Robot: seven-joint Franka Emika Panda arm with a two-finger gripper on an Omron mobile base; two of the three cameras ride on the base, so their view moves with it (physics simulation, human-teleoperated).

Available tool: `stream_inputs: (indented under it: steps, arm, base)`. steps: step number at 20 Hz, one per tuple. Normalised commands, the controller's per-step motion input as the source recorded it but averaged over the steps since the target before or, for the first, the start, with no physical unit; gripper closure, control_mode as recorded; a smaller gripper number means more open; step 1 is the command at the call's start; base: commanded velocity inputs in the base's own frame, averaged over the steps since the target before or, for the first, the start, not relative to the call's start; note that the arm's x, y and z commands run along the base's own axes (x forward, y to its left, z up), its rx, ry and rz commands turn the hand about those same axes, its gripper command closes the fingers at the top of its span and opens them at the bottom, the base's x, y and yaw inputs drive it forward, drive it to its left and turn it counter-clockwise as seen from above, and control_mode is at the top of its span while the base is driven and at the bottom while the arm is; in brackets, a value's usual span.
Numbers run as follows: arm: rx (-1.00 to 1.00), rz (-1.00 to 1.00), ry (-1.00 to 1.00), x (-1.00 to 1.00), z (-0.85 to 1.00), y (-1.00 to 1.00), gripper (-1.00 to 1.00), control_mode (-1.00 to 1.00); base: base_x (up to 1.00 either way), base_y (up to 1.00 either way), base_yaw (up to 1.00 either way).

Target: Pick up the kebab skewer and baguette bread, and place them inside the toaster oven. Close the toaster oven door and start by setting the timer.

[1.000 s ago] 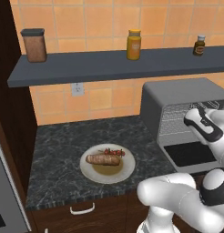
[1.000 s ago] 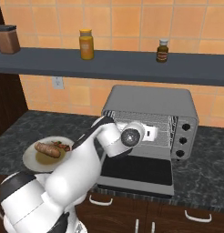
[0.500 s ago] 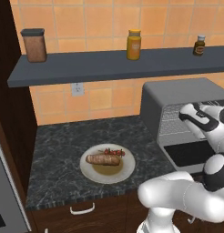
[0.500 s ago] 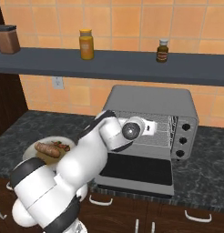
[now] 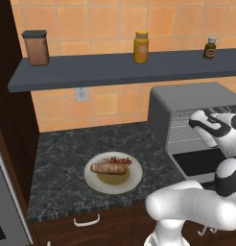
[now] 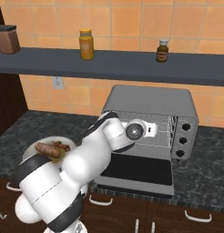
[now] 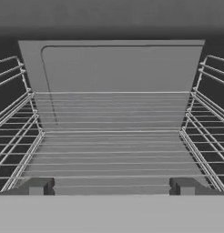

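Your gripper [image 7: 111, 185] is hanging wide open and holding nothing right at the mouth of the toaster oven [image 6: 152, 102], looking in at its wire rack [image 7: 111, 150], while the baguette bread [image 5: 108, 168] and kebab skewer [image 5: 121, 160] are lying on the plate [image 5: 101, 184] off to the left.
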Motion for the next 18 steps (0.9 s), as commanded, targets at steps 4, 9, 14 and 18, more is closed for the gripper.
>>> stream_inputs:
  steps: [4,9,14,18]
  arm:
    - [0.0,0.0,0.11,0.0,-0.01,0.0,-1.0,-1.0]
    - [0.0,0.0,0.02,0.14,0.06,0.0,-1.0,-1.0]
    - [0.0,0.0,0.02,0.24,-0.01,0.0,-1.0,-1.0]
    - [0.0,0.0,0.07,0.04,-0.11,0.0,-1.0,-1.0]
  base:
    - [0.0,0.0,0.0]
    - [0.0,0.0,0.0]
    - [0.0,0.0,0.0]
    - [0.0,0.0,0.0]
